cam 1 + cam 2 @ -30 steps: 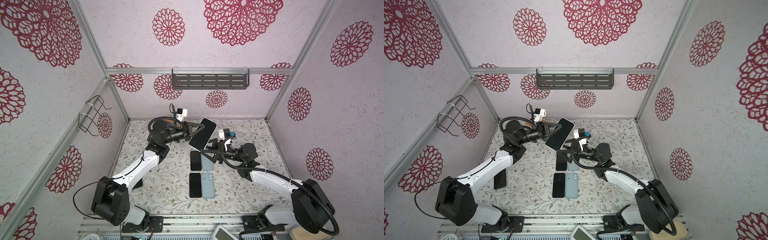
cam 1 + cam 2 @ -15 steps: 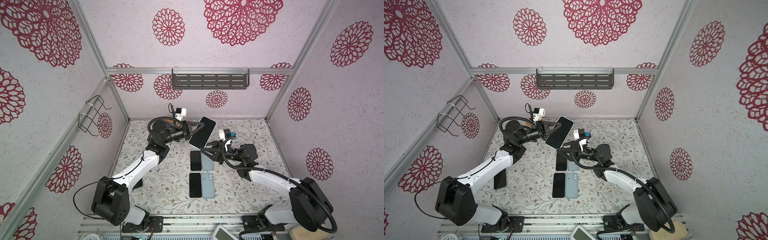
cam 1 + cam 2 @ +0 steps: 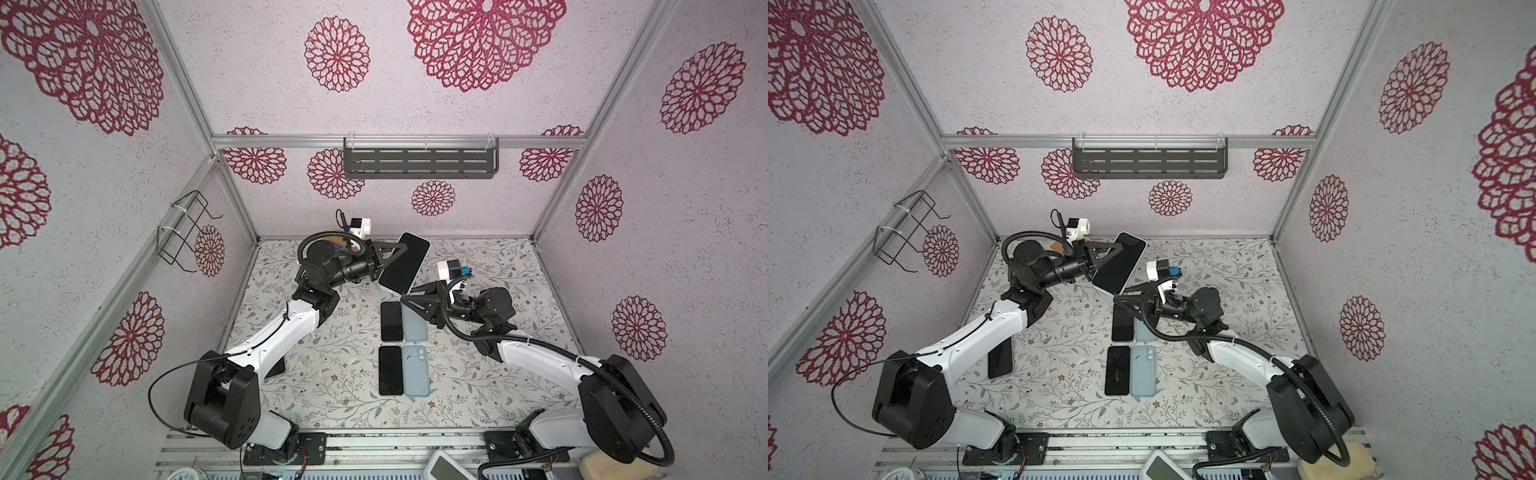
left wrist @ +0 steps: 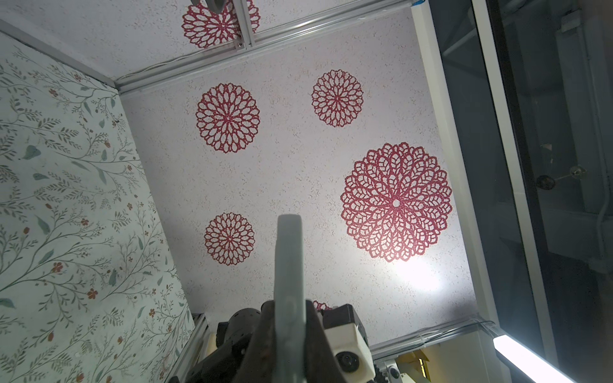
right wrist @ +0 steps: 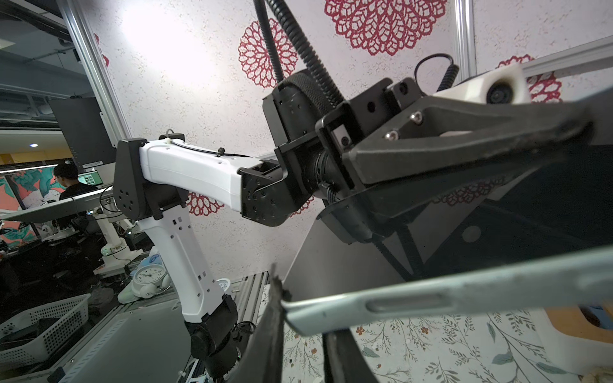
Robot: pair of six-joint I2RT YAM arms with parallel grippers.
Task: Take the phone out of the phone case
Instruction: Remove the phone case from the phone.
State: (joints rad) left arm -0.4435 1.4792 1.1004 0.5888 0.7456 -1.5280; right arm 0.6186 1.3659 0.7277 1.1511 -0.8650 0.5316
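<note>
Phone (image 3: 404, 262) sits in its pale blue phone case (image 4: 289, 258), held in the air over the far middle of the table (image 3: 332, 365), tilted, dark screen facing up toward the top views. Left gripper (image 3: 386, 261) is clamped flat across the long edge of the phone case. In the left wrist view the case edge runs straight out from between the jaws, with no gap visible. Right gripper (image 3: 406, 297) is at the lower corner of the phone case. In the right wrist view its fingers (image 5: 273, 331) stand narrow, one touching the case corner beside the side button. Cannot tell whether the corner is pinched or only touched. Step in hand, as judged: getting a second hold on the case rim so it can be peeled away, phone not yet out. Next move likely calls for a firm bite on the rim only, not the glass, then a pull away from the screen while the left hold resists. Risk: the whole unit twists in the left jaws. Below on the table lie two bare phones (image 3: 392, 321) beside two empty cases (image 3: 416, 376).
</note>
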